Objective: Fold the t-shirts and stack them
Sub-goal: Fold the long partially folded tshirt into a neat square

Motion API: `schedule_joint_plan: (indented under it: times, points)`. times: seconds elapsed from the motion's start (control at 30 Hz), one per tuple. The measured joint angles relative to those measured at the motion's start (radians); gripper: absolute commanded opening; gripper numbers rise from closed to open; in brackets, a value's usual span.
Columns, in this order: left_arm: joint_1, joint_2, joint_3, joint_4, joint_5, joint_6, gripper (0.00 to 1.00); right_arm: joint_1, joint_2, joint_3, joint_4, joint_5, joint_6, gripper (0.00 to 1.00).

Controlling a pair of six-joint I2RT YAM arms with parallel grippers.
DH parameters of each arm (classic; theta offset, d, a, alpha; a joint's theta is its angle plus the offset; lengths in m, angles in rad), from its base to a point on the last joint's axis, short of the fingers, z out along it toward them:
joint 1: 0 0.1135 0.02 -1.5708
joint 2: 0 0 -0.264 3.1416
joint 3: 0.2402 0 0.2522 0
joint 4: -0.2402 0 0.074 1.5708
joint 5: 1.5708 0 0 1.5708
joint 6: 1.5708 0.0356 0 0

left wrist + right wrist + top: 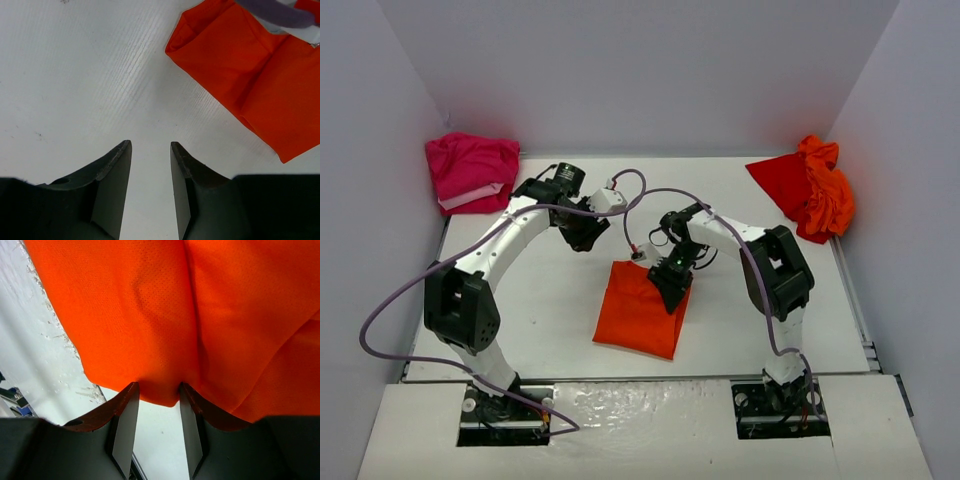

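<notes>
A magenta pink t-shirt (470,170) lies bunched in the far corner of the table (550,300), well off to the left of the left claw (582,235) and further from the arm bases than it is.

The left claw (150,145) hangs over bare white table. Its two dark fingers (112,170) stand a narrow way apart with nothing between them. A purple cable (390,300) loops out from that arm on its left side.

A folded orange t-shirt (638,318) lies flat on the table, to the right of the left claw and nearer the bases, apart from it. In the left wrist view the folded orange t-shirt (250,75) sits ahead and to the right of the fingertips, without touching them.

The right claw (672,275) is down over the far right part of this shirt. In its own wrist view the cloth (200,315) fills the space ahead, and its near edge comes right to the tips of the right claw (157,386). The jaws stand narrowly parted. White table shows in the gap, and no cloth is pinched there.

Well beyond the right claw, to its right in the far corner, a red t-shirt (782,182) and a crumpled orange t-shirt (828,195) lie touching in one heap.
</notes>
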Motion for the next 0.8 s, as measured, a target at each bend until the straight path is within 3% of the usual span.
schedule_joint_plan:
  times: [0.1, 0.2, 0.27, 0.8]
  points:
    - [0.000, 0.006, -0.006, -0.011, 0.019, 0.003, 0.33, 0.020, 0.002, 0.000, 0.000, 0.013, 0.001, 0.32]
    - [0.000, 0.020, -0.006, -0.016, 0.038, 0.004, 0.33, 0.040, 0.010, 0.000, 0.001, 0.022, 0.004, 0.08]
    - [0.000, 0.034, -0.006, -0.018, 0.042, 0.007, 0.31, 0.056, 0.019, 0.000, 0.004, 0.030, 0.004, 0.01]
    - [0.000, 0.055, -0.009, -0.013, 0.063, 0.013, 0.22, 0.102, -0.055, 0.044, -0.005, 0.134, 0.060, 0.00]
